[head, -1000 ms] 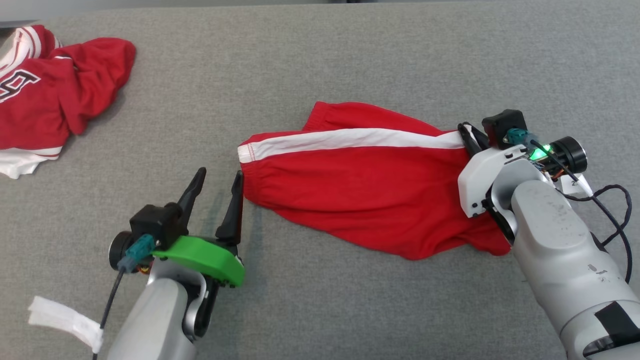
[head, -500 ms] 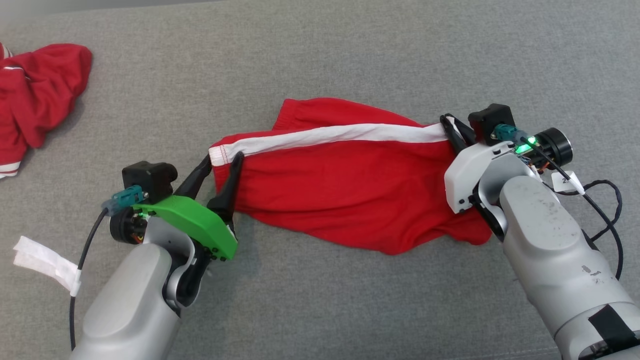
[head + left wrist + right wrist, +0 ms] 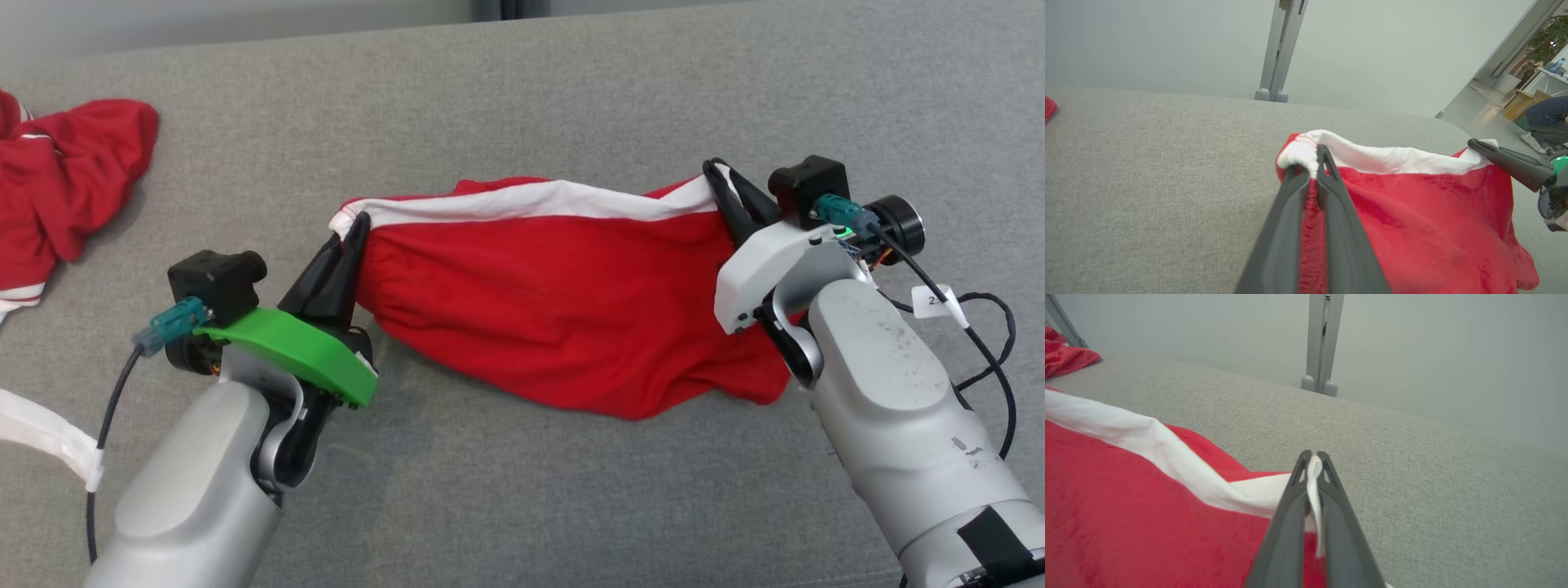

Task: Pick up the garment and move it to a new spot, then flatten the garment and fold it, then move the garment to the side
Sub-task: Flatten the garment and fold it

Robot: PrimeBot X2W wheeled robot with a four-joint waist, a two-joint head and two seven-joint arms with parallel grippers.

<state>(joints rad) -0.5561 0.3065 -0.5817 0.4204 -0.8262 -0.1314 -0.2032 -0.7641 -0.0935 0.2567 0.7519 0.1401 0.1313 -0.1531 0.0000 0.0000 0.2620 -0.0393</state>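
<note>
The garment (image 3: 555, 302) is a red piece with a white side stripe, held between my two grippers over the grey surface. My left gripper (image 3: 353, 230) is shut on its left end, pinching the white-edged hem (image 3: 1302, 153). At the other end my right gripper (image 3: 722, 184) is shut on the white stripe (image 3: 1312, 473). The upper edge of the garment is lifted but slack, while its lower part sags onto the surface. In the left wrist view the right gripper (image 3: 1478, 145) shows at the far corner of the cloth.
Another red and white garment (image 3: 57, 180) lies bunched at the far left. A white tag (image 3: 49, 433) hangs off the left arm's cable. The grey cushioned surface (image 3: 522, 98) runs back to a pale wall with a metal post (image 3: 1280, 49).
My left gripper reached the garment's left end and shut on the hem. Both grippers have raised the upper edge. The head camera has shifted as well.
</note>
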